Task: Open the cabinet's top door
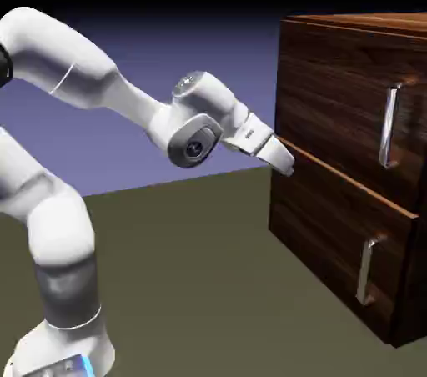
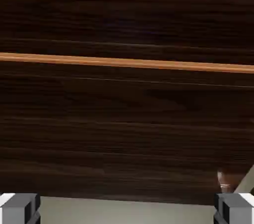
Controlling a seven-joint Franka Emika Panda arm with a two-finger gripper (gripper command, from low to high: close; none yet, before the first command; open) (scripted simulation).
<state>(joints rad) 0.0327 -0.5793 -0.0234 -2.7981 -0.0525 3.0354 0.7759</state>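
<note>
The cabinet (image 1: 367, 23) of dark streaked wood stands at the right of the exterior view. Its top door (image 1: 334, 92) carries a long vertical silver handle (image 1: 389, 125). My gripper (image 1: 285, 163) hovers at the front's left edge, level with the seam under that door and far from the handle. In the hand view my gripper (image 2: 127, 211) is open with nothing between its widely spaced fingertips (image 2: 20, 208). Wood fills that view: the top door (image 2: 127, 15) lies above an orange seam (image 2: 127, 62).
The lower panel (image 1: 325, 225) has a shorter silver handle (image 1: 367, 271). In the hand view the lower panel (image 2: 127, 134) reaches down to a strip of table (image 2: 127, 203). A silvery glint (image 2: 225, 182) shows at its right.
</note>
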